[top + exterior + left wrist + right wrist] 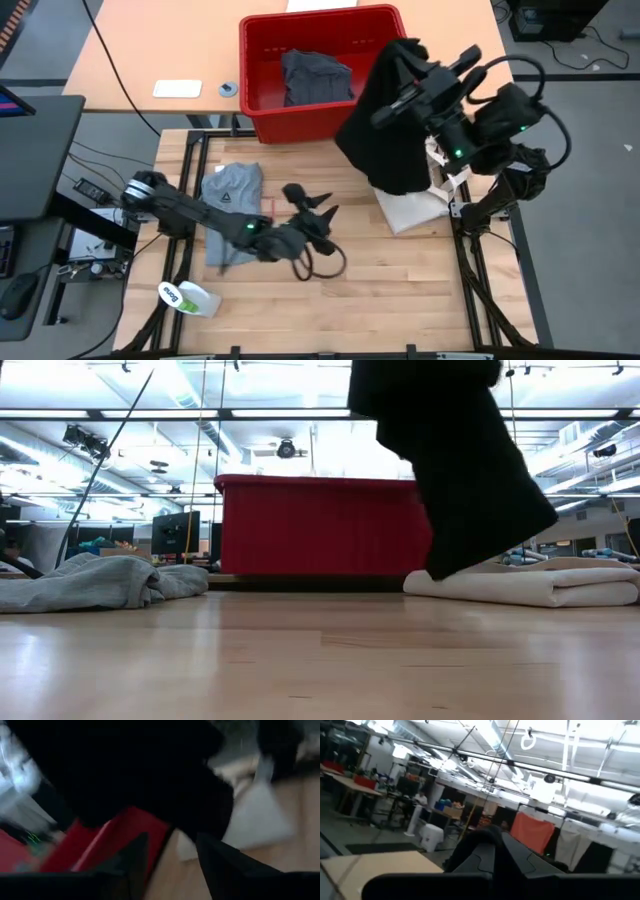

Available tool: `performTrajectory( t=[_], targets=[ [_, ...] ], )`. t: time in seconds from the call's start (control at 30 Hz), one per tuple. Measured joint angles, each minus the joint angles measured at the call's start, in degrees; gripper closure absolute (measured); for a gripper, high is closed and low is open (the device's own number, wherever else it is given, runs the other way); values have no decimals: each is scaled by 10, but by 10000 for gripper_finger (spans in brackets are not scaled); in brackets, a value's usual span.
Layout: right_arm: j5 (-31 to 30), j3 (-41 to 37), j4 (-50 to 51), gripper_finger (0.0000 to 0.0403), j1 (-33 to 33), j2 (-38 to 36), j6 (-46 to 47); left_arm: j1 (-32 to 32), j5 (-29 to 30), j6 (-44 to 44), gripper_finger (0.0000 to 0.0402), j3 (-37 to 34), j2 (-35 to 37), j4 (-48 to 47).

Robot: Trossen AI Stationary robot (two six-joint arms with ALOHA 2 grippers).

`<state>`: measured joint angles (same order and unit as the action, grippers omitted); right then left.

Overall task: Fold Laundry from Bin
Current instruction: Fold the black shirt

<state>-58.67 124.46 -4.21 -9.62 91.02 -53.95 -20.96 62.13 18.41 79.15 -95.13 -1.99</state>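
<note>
**Black garment aloft over bench edge: snag and drop hazards**

The bench carries most of the work. At its far edge stands the red bin, with a dark grey cloth bunched inside it.

The large black garment hangs from the right pincer, which is clenched on its upper part. The cloth drapes over the bin's near right corner and over the cream tote bag lying beneath. In the low view its lowest corner hangs clear of the bench. Risk, as judged: a sideways carry may drag the hem across the bin rim and shift the bin, or sweep the tote out of place. The grip looks bunched, not flat; a slip would drop the garment in a heap.

The light grey T-shirt lies rumpled on the bench's left part, under the left arm.

The left pincer sits near bench centre, fingers parted and holding nothing. Its wrist view faces the hanging black cloth. Risk: a hasty reach could pinch a single loose fold, or catch the tote.
</note>
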Motion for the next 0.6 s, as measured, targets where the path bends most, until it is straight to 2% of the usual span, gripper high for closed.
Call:
performTrajectory(
  t=[0.2,0.4,0.5,0.6],
  targets=[
    [9,0,0,374,0,8,73,31,7,285,230,-1,-74,34],
    [20,0,-33,374,0,8,100,44,99,512,230,-1,-132,105],
    [35,0,-35,377,0,7,140,54,105,591,230,-1,-146,146],
    [63,0,-18,377,-3,7,176,71,105,603,230,-1,-148,167]
  ],
)
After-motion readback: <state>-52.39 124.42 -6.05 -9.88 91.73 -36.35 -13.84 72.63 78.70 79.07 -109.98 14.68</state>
